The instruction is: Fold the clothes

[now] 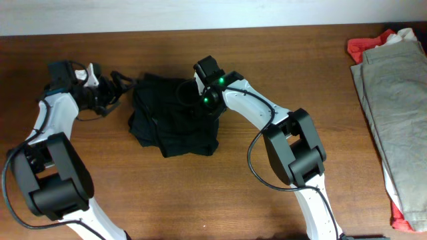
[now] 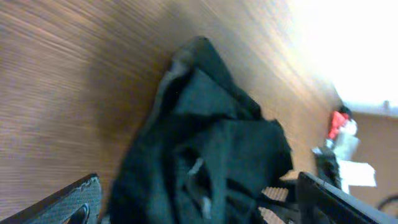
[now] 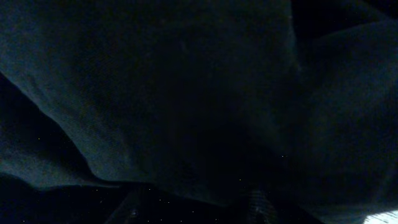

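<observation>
A black garment (image 1: 175, 117) lies crumpled on the wooden table, left of centre. My left gripper (image 1: 122, 89) is at its upper left edge. In the left wrist view its fingers (image 2: 202, 208) are wide apart, with the garment (image 2: 211, 143) bunched between them. My right gripper (image 1: 198, 100) presses down into the garment's upper right part. In the right wrist view the dark cloth (image 3: 186, 93) fills the frame. The two fingers (image 3: 196, 211) show faintly, apart, with cloth over the gap.
A pile of clothes lies at the right edge of the table: a khaki garment (image 1: 393, 100) over a red one (image 1: 365, 47). A pale wall runs along the table's far edge.
</observation>
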